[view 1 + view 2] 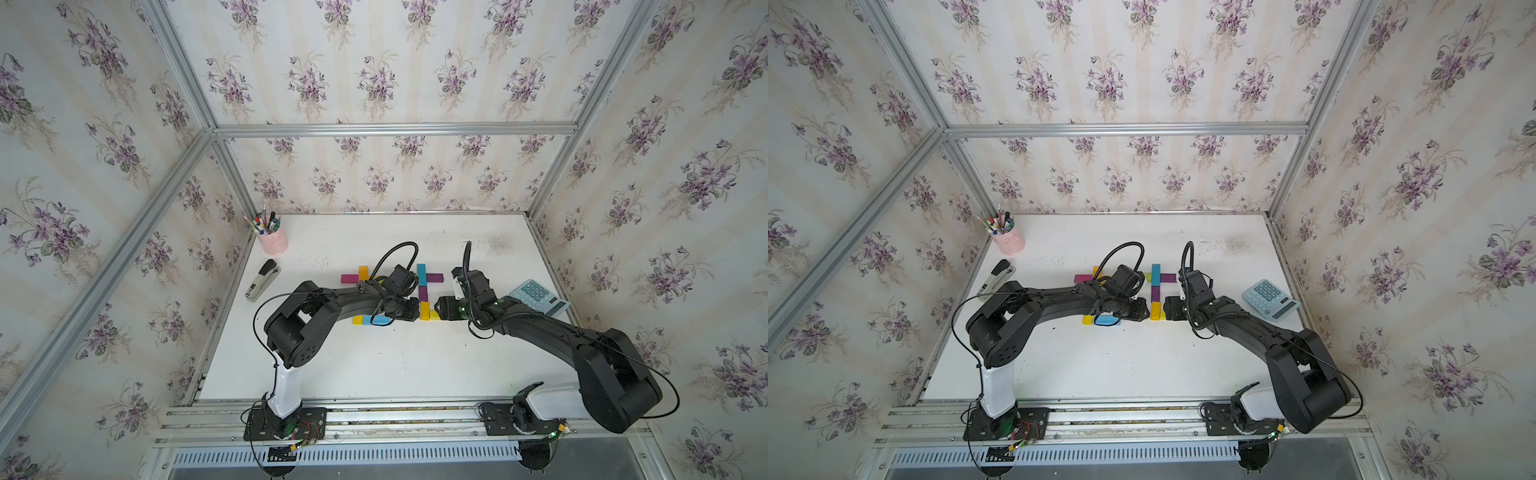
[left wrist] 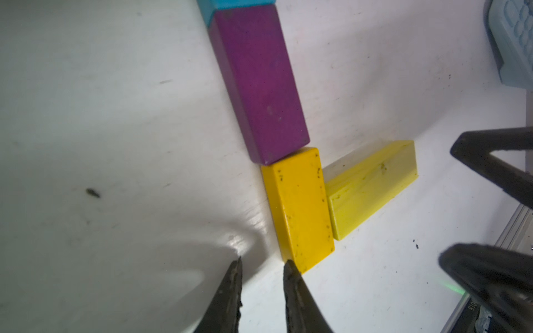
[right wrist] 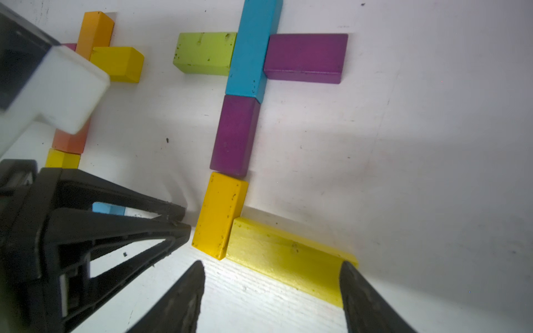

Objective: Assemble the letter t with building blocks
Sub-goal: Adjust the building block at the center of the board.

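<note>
With twelve o'clock toward the far wall in both top views:

Near the middle of the white table (image 1: 374, 365), two flat figures of small painted blocks, side by side. Each block a plain domino-shaped slab in one solid colour.

Figure at three o'clock of the pair:
- Teal block (image 3: 253, 49) as the head of the stem, long axis running twelve to six.
- Purple block (image 3: 305, 57) butted against its three o'clock side and lime block (image 3: 204, 53) against its nine o'clock side, together a crossbar.
- Second purple block (image 3: 235, 135) end to end at the teal one's six o'clock.
- Orange-yellow block (image 3: 220, 214) next down, touching that purple end but turned slightly off line.
- Yellow block (image 3: 288, 256) with one end against the orange-yellow one's three o'clock side, slanting toward four o'clock rather than square.

Paint matt. Dark specks and chips along the edges of the lime and orange-yellow pieces, wood grain showing through the yellow.

Figure at nine o'clock: magenta block (image 1: 349, 278), orange block (image 1: 363, 272) and light blue block (image 1: 376, 320) in sight, the rest largely hidden under the left arm.

Left gripper (image 2: 263, 261): fingers set at a narrow gap with nothing between them. One tip just beside the six o'clock end of the orange-yellow block, on its nine o'clock side.

Right gripper (image 3: 271, 264): spread wide and holding nothing, just beside the yellow block at its three o'clock end.

Elsewhere on the table: stapler (image 1: 262, 280) at nine o'clock, pink pen cup (image 1: 273, 243) at ten, calculator (image 1: 538, 296) at three.
</note>
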Motion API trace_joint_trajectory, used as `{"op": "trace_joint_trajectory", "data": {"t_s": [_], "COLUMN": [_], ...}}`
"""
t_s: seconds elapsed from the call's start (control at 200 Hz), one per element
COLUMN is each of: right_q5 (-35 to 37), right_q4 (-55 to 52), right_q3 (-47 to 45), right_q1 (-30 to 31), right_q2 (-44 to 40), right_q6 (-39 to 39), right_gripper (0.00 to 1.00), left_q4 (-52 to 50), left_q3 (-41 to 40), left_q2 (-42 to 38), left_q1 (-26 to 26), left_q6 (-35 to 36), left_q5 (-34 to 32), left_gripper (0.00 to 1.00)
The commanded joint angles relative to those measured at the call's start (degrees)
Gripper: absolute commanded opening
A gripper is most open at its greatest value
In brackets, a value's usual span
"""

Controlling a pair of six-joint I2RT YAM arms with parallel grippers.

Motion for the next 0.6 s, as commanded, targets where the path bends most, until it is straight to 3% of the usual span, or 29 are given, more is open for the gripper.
{"op": "trace_joint_trajectory", "data": {"t_s": [0.0, 0.595], "right_q5": [-0.1, -0.4], "right_q4": [0.8, 0.8], "right_q3": [0.2, 0.2], "right_q1": [0.0, 0.0], "right_q2": [0.3, 1.0], "right_q6": [-0.7, -0.9], "right_gripper": [0.74, 0.75], "left_q4": [-7.6, -9.1], "left_q3": [-0.3, -1.6], "left_q2": [0.9, 0.5], "left_q1": [-0.1, -0.2], "left_q6": [0.1, 0.0], "left_q5": [-1.3, -1.8], "left_gripper": [0.28, 0.3]}}
